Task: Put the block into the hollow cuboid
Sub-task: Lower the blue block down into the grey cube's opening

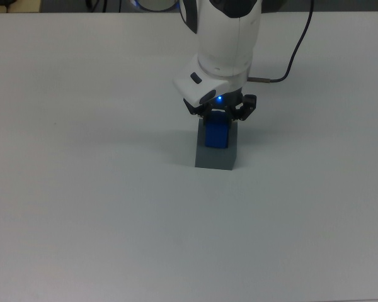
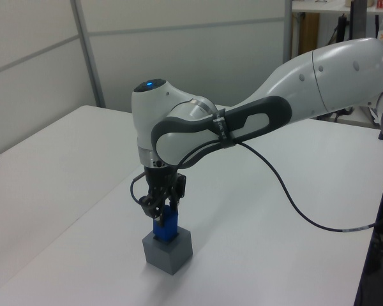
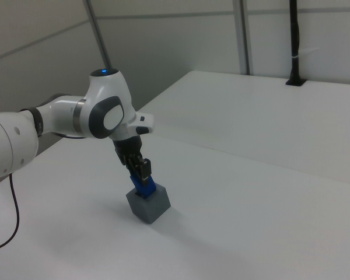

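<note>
The matte grey cube-like hollow cuboid [image 1: 214, 153] stands on the broad white table [image 1: 82, 207], near the middle of the top view, with bare tabletop stretching in front of it and to both of the top view's sides. The small bright blue rectangular block [image 1: 217, 134] stands upright at the cuboid's top face, its lower end at or within the square recess; how deep it reaches cannot be told, since most of its height shows above the grey rim in the left view [image 2: 165, 228] and the right view [image 3: 143, 185]. Directly above it, the black two-finger gripper [image 1: 219, 112] of the white robot arm [image 1: 225, 44] points straight down, its fingers closed narrowly on the block's upper end. In the left view the gripper [image 2: 161, 207] hangs just over the cuboid [image 2: 168, 248], and a black cable [image 2: 293, 207] loops from the arm's wrist down toward the table on the left view's right. The cuboid sits well away from every table edge. Beyond the table stand pale wall panels [image 2: 191, 51], and in the right view a black post [image 3: 294, 41] rises at the table's far edge.
</note>
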`<control>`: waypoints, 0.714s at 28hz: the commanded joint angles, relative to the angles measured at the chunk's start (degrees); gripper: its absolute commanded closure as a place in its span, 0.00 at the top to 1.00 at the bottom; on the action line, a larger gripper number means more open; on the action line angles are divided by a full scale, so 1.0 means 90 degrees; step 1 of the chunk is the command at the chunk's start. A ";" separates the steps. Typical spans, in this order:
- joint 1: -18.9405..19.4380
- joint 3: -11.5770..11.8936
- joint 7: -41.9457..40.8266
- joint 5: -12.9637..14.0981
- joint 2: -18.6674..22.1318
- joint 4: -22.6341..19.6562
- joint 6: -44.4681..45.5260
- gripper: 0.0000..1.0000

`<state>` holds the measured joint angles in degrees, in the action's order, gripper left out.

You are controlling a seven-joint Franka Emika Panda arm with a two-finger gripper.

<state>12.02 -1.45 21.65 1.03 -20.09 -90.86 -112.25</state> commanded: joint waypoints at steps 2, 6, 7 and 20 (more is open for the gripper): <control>0.0022 0.0005 0.0124 0.0081 -0.0082 0.0125 -0.0106 0.21; 0.0051 -0.0005 0.0124 0.0081 -0.0073 0.0086 -0.0047 0.21; 0.0080 -0.0005 0.0124 0.0071 -0.0073 0.0086 -0.0047 0.21; 0.0149 0.0005 0.0134 0.0071 -0.0082 0.0027 0.0021 0.25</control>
<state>13.00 -1.71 21.79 1.03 -20.45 -90.85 -112.50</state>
